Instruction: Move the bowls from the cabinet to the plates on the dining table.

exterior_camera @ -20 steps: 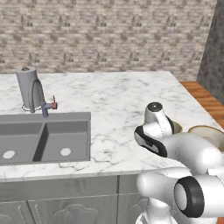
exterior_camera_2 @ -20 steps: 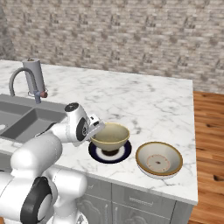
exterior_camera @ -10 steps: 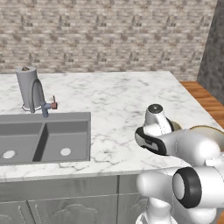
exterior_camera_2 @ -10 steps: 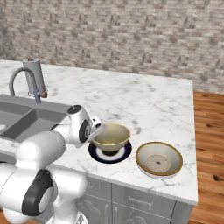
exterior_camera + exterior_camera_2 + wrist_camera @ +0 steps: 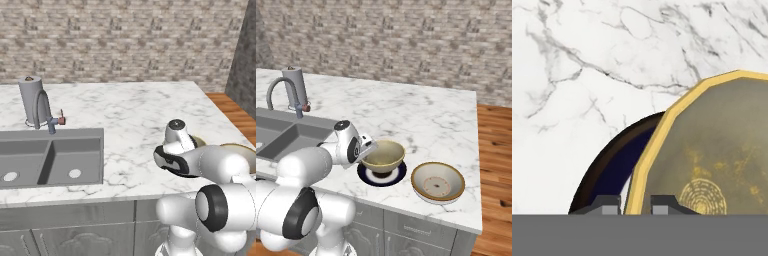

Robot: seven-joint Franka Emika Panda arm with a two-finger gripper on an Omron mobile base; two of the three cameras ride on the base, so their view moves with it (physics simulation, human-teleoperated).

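With the arm low at centre-left of the right base view, I see the gripper [image 5: 635, 204] pinched narrow on the rim of one bowl [image 5: 383, 155], fingertips [image 5: 607, 204] either side of the wall. That bowl is held just above the black plate [image 5: 370, 176] on the marble surface [image 5: 421, 117]. Just right, a second bowl [image 5: 437, 182] rests nearby.

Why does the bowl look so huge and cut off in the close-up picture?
Hand view: the camera sits almost against the bowl, so its rim overflows the frame above the fingers. Right base view: the same bowl looks small and whole, held just above its dark plate.
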